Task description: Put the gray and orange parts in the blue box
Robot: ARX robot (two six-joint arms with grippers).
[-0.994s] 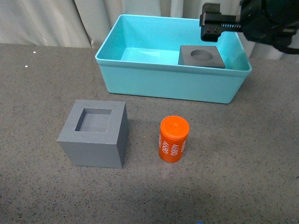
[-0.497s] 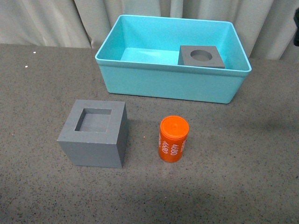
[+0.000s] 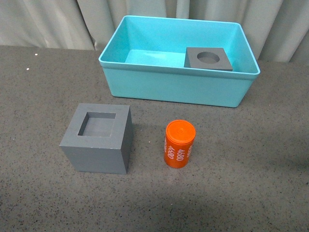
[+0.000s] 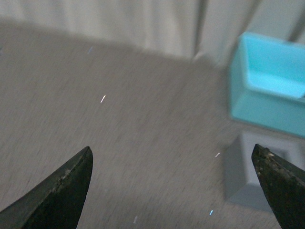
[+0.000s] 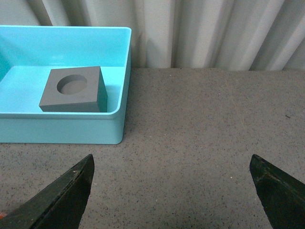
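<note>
The gray cube with a round recess (image 3: 208,58) lies inside the turquoise blue box (image 3: 178,87) at its right end; it also shows in the right wrist view (image 5: 74,89) inside the box (image 5: 62,130). The gray cube with a square recess (image 3: 98,137) stands on the table at front left, and the orange cylinder (image 3: 179,143) with white digits stands upright to its right. Neither arm shows in the front view. My left gripper (image 4: 174,160) is open and empty over bare table, with the square-recess cube (image 4: 259,171) and box (image 4: 267,90) beyond. My right gripper (image 5: 171,164) is open and empty, beside the box.
The table is a dark gray speckled surface (image 3: 43,87). A pale curtain (image 3: 53,21) hangs along the far edge behind the box. The left wrist view is blurred.
My right arm, over the box's right end a second ago, has drawn out of the front view to the right. The cubes, cylinder and box have not moved.
</note>
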